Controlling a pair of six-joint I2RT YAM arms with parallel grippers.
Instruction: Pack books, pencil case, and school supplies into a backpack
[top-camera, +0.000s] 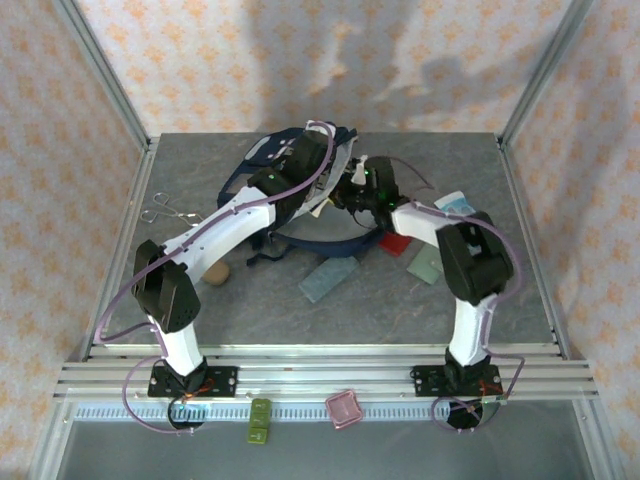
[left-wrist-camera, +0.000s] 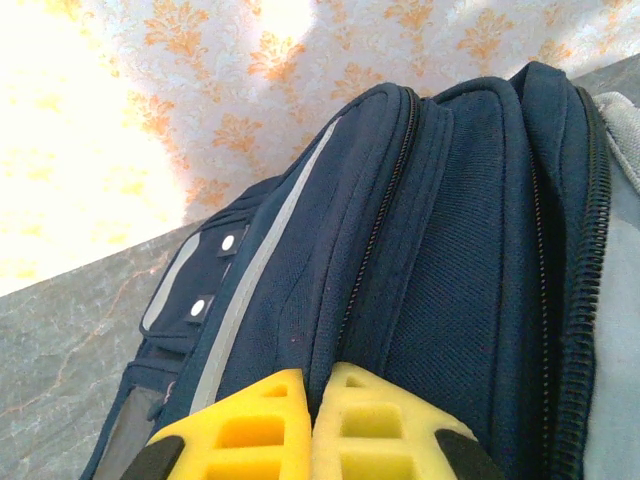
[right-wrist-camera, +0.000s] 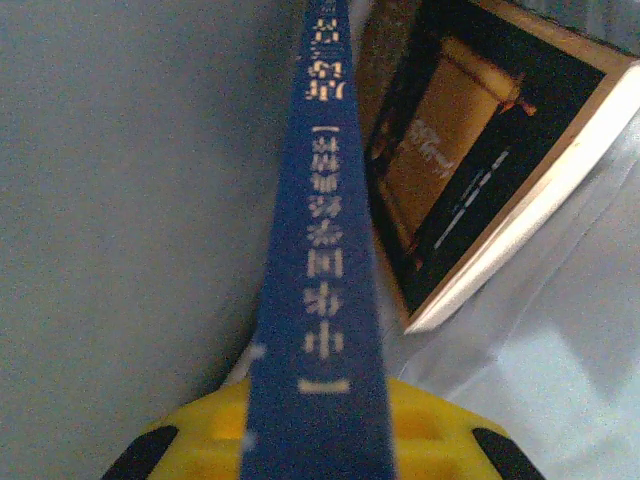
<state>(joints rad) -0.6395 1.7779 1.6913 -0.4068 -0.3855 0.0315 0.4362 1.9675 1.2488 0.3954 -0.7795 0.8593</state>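
Clamps the right claw (right-wrist-camera: 320, 435), bottom centre, on the edge-on navy book (right-wrist-camera: 320, 250), just left of the brown book (right-wrist-camera: 470, 150) at upper right, and presses the clenched left claw (left-wrist-camera: 312, 425) against the backpack (left-wrist-camera: 450, 250) on the counter (left-wrist-camera: 60, 330).

- backpack (top-camera: 258, 152), far-middle of counter (top-camera: 400, 310): partly hidden under left arm (top-camera: 235, 215) and right arm (top-camera: 465, 255).
- navy book (right-wrist-camera: 320, 300): spine lettering blurred.
- brown book (right-wrist-camera: 460, 150): cut off at right edge.

Both arms reach forward, wrists close together
Left arm (top-camera: 215, 230) stretched far, left gripper (left-wrist-camera: 312, 390) pads pressed together; right arm (top-camera: 470, 260) bent at the elbow, with the right gripper (right-wrist-camera: 318, 425) clamped on the book (right-wrist-camera: 320, 250).
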